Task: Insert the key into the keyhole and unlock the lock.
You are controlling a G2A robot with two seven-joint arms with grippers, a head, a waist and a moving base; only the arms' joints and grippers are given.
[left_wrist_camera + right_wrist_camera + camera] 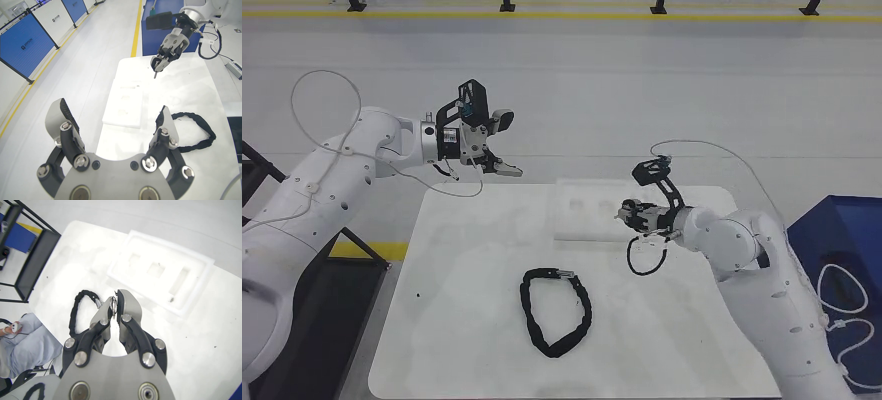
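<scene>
On the white round-cornered table [462, 330] a black fabric-sleeved chain lock [555, 310] lies looped near a white foam tray [587, 210]. By the tray's end, the right gripper [627, 213] pinches a small metal key [114, 308], well apart from the lock. At the table's far corner the left gripper [507, 170] hangs with fingers spread. On the pale floor, a yellow line [136, 28] runs past blue barrier panels [24, 47].
</scene>
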